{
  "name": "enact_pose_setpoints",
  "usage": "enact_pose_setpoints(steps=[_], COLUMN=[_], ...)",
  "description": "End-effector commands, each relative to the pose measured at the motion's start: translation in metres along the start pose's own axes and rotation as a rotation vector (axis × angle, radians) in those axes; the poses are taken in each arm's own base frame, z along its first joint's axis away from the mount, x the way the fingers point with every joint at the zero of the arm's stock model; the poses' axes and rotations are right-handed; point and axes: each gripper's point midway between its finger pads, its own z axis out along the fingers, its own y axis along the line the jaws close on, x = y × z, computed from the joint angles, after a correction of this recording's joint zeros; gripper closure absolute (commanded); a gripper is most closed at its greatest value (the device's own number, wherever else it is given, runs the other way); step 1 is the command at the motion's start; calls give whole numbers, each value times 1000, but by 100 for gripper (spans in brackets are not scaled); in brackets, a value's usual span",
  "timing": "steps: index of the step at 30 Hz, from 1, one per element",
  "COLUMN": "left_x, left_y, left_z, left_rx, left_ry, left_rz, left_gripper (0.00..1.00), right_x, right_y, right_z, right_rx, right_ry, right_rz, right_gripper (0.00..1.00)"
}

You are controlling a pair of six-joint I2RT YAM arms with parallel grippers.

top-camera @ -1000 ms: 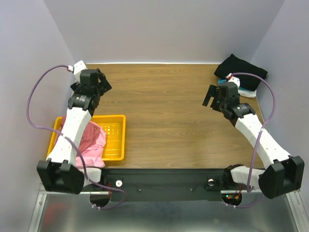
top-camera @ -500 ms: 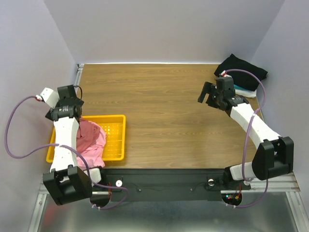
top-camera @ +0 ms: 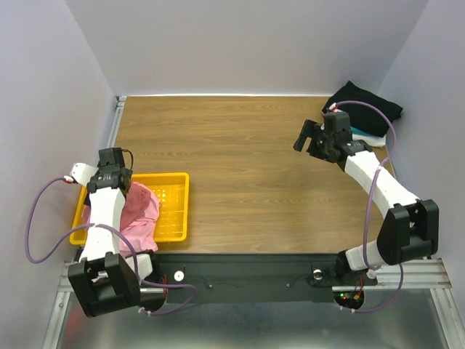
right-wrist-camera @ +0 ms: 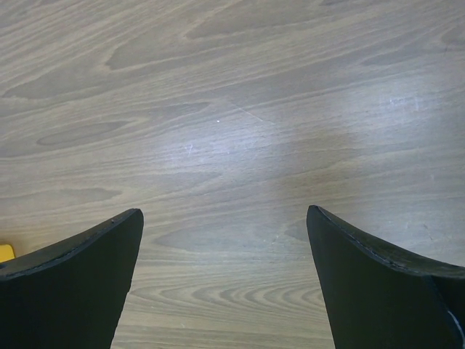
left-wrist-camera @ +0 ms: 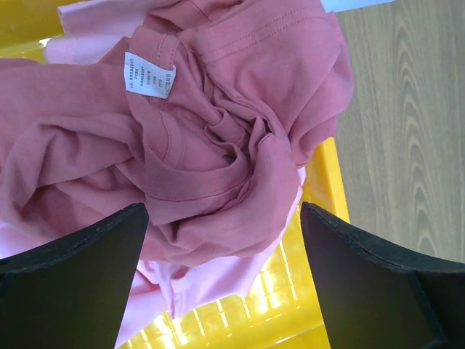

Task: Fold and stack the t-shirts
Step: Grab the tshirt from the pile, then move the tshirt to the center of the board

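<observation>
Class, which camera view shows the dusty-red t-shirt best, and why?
Left wrist: the dusty-red t-shirt fills the frame, label and seams clear. Top external shows only a small patch in the yellow basket; right wrist, nothing.

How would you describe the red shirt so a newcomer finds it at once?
Find the yellow basket at the near-left corner of the table. The dusty-red shirt lies crumpled on top inside it, under the left gripper. Unlike the pale pink shirt beneath, it is darker and shows a white neck label.
</observation>
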Motion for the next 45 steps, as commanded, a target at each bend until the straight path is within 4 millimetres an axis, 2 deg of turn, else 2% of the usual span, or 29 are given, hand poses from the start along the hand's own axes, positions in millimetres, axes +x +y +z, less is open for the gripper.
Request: enact_pose_setpoints(steps=[1,6,10,11,12,14,15,17,18,19,22,23,25,26,27,29,31,32,33,34,36,37,38,40,41,42,43,44,45], left_x=[8,20,19,18,16,13,11,9,7,6,-7,-22,-37,-56,-66,-96,-115,-134,-142,-148,-160,-162,-158,-155,-150,-145,-139,-136,-132], left_y=[9,11,8,5,4,2,-1,-3,-3,-3,-9,-17,-21,-28,-33,-48,-61,-75,-85,-106,-136,-148,-168,-185,-197,-204,-213,-217,-219], left_z=[10,24,29,30,31,31,31,31,31,29,17,7,-8,-25,-35,-70,-101,-126,-142,-173,-217,-237,-273,-305,-329,-353,-365,-401,-417], left_rx=[-34,-58,-57,-52,-51,-45,-32,-19,-18,-21,-4,30,52,96,125,232,339,424,493,647,870,967,1145,1297,1410,1500,1566,1675,1723], left_ry=[-4,17,7,2,-5,-16,-23,-33,-34,-37,-52,-82,-117,-161,-184,-247,-279,-320,-333,-319,-349,-342,-296,-240,-193,-168,-134,-134,-124], left_rz=[-33,-18,-6,-5,0,7,27,45,58,64,90,73,86,62,56,41,12,-10,-10,4,29,35,56,78,120,126,155,167,177], left_gripper=[2,2,2,4,9,24,40,59,85,100,100,100,100,100,100,100,100,100,100,100,100,100,100,100,100,100,100,100,100], right_x=[-26,-31,-35,-35,-34,-34,-33,-31,-30,-30,-29,-28,-27,-26,-25,-26,-27,-28,-29,-29,-31,-32,-33,-34,-35,-35,-36,-37,-38], right_y=[18,22,23,22,23,22,21,20,19,19,18,18,18,19,19,20,20,21,22,22,23,23,23,24,25,25,24,23,23], right_z=[-2,-2,-3,-3,-3,-4,-5,-5,-5,-5,-5,-4,-3,-2,0,2,4,5,5,5,5,5,5,3,1,0,-1,-2,-4], right_rx=[-61,-73,-72,-72,-72,-74,-71,-68,-67,-66,-64,-63,-64,-69,-69,-69,-68,-69,-71,-71,-72,-73,-73,-76,-79,-80,-79,-73,-71], right_ry=[-60,-66,-75,-77,-75,-75,-74,-73,-73,-74,-71,-68,-63,-56,-53,-49,-48,-50,-50,-50,-53,-55,-56,-61,-67,-68,-74,-81,-85], right_rz=[20,13,10,10,12,12,13,11,7,9,6,8,6,5,5,8,7,5,3,2,-1,-4,-4,-6,-7,-7,-7,-6,-6], right_gripper=[0,0,0,0,0,0,0,0,0,0,0,0,0,0,0,0,0,0,0,0,0,0,0,0,0,0,0,0,0])
